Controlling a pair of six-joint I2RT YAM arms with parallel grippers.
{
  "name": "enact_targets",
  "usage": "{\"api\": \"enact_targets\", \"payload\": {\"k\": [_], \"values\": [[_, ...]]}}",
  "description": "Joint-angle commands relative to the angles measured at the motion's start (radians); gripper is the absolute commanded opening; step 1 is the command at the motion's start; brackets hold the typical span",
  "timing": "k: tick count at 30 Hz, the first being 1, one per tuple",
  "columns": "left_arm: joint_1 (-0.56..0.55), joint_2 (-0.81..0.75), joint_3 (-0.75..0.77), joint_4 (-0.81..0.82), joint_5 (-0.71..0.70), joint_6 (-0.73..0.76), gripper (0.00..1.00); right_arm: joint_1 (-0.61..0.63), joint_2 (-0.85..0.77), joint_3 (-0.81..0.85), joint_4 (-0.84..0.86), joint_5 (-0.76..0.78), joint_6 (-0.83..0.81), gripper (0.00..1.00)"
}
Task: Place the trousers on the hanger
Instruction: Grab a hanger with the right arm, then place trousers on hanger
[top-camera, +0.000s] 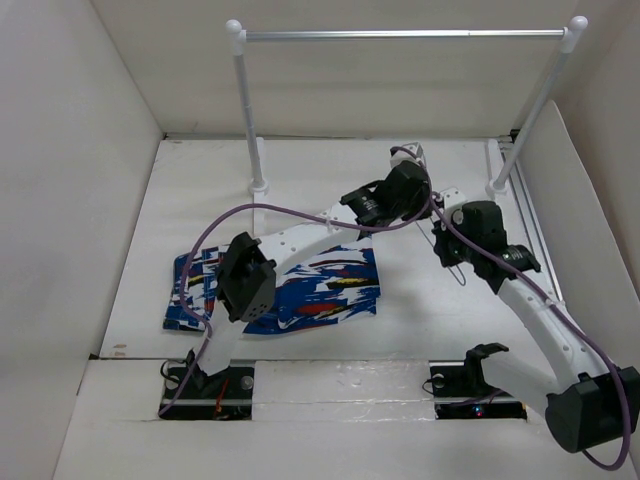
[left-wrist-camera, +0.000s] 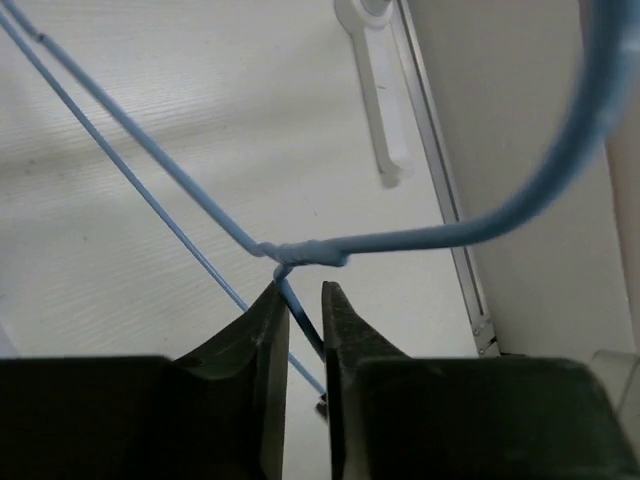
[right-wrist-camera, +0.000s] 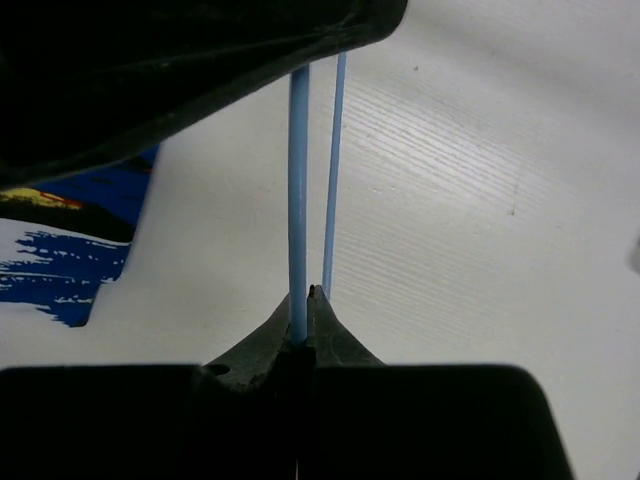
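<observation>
So that the thin light-blue wire hanger (right-wrist-camera: 298, 200) is steadied, it is clenched in the right tool (right-wrist-camera: 305, 297). Its neck is straddled by the left tool (left-wrist-camera: 300, 292), whether gripped cannot be told. The soft blue-white-red printed trousers (top-camera: 320, 290) are spread on the worktop (top-camera: 420, 335), well left of both tools.

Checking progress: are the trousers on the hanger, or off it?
Off. The trousers lie spread on the table; the hanger, its visible wire bare, is clamped in the right fingers.

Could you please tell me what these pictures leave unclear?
Left wrist view: the hanger hook blurs and runs off the top edge.
Right wrist view: a dark arm hides the hanger's far end.
Top view: the left arm covers part of the trousers; the hanger is too thin to trace.
</observation>
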Motion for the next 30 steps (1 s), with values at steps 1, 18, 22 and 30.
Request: {"api": "enact_targets", "payload": {"k": [1,18,22,30], "values": [[0.0,0.005,-0.005,0.035,0.004,-0.006,0.05,0.043,-0.039,-0.029,0.012,0.043,0.034,0.0],[-0.052,-0.334,-0.807,0.544,0.084,-0.261,0.0,0.167,-0.177,-0.01,-0.14,-0.009,0.098,0.64],[-0.052,-0.349,-0.864,0.547,0.053,-0.269,0.0,0.167,-0.12,-0.068,0.024,-0.171,0.111,0.01],[-0.052,-0.371,-0.953,0.515,-0.04,-0.27,0.0,0.156,0.146,-0.191,0.425,-0.316,0.229,0.24]]}}
